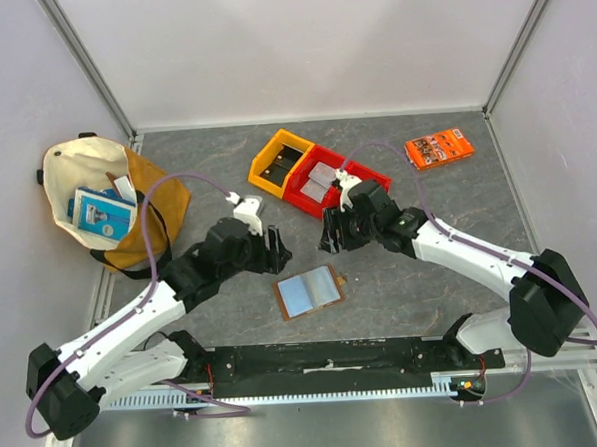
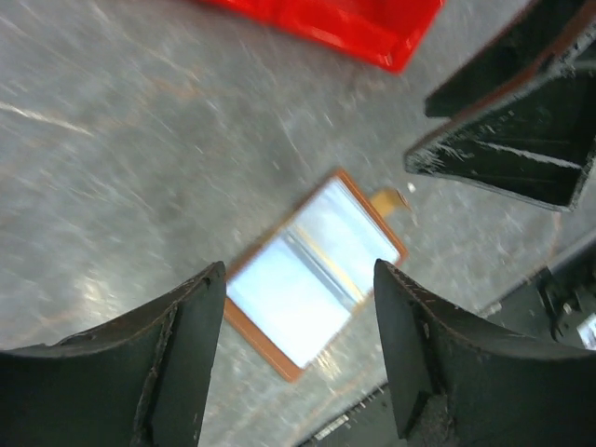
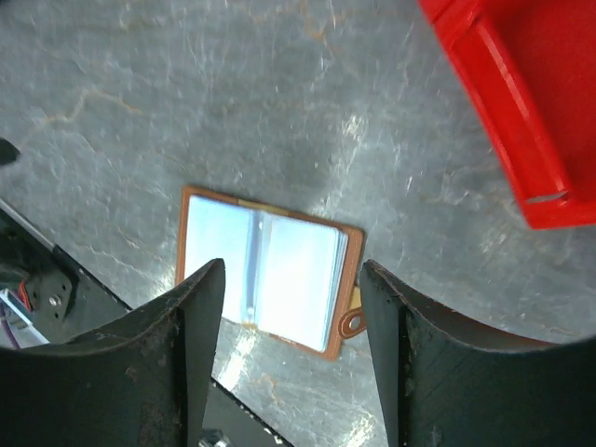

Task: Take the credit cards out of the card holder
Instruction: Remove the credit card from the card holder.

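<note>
Top external: high, rear, looking down. Both wrist views: close, downward; share open card holder (image 2: 312, 275) framed between jaws.

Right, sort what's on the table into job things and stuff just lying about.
Job: card holder, lying open; pale cards in the red tray.
Lying about: yellow tray; orange packet; cloth bag with blue packets.
</note>
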Tool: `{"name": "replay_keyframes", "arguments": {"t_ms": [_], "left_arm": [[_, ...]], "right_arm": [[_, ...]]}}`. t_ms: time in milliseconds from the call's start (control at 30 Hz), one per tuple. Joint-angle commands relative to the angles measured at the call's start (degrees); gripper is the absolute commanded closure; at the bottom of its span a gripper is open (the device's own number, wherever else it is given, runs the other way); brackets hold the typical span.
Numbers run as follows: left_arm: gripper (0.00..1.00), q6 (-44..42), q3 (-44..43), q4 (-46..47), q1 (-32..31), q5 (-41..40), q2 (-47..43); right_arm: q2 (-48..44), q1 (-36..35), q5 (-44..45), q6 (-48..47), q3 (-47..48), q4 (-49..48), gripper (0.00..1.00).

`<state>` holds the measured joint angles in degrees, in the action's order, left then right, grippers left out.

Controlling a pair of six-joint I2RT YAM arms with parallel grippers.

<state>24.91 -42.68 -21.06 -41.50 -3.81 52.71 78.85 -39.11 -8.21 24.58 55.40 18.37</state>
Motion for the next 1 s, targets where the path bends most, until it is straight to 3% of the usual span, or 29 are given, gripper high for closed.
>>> {"name": "replay_keyframes", "arguments": {"t_ms": [0, 167, 600, 967], "left_arm": [[0.35, 11.47, 3.47, 2.77, -6.3, 0.48, 2.74], [0.48, 15.17, 4.62, 4.1, -11.06, -1.54, 8.37], [0.75, 21.4, 9.45, 2.7, -13.08, -4.18, 18.83], [0.83, 24.14, 9.72, -0.91, -13.61, -5.5, 22.0]], "right_arm": [[-0.72, -1.75, -0.75, 1.43, -3.8, -3.95, 0.36], [2.79, -3.07, -2.69, 2.14, -5.04, -5.89, 0.47], [11.15, -5.27, -1.38, 2.67, -5.56, -7.38, 0.57], [13.35, -7.03, 0.64, 2.84, -6.0, -6.42, 0.61]]}}
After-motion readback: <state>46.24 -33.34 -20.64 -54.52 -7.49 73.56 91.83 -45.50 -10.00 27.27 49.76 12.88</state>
